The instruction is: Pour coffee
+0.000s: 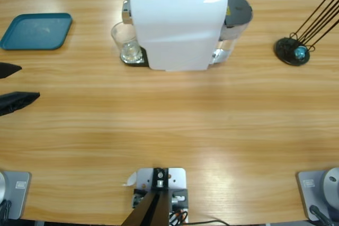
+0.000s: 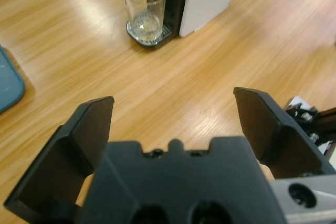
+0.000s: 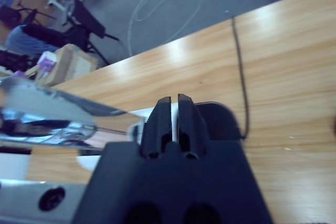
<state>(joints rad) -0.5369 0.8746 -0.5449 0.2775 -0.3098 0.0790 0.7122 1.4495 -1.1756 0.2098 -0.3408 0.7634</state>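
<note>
Glossy wood table (image 1: 169, 120) w/ clear glass (image 1: 126, 42) (white plastic machine (image 1: 177, 25)).

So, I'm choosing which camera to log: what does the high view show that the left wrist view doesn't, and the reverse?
Only the high view shows the whole white coffee machine, its grey water tank and the black capsule stand far along the table. Only the left wrist view shows the left gripper close up, jaws wide apart, and the glass's side, nearly empty. Both show the glass on the drip tray, the teal tray and the tabletop.
</note>
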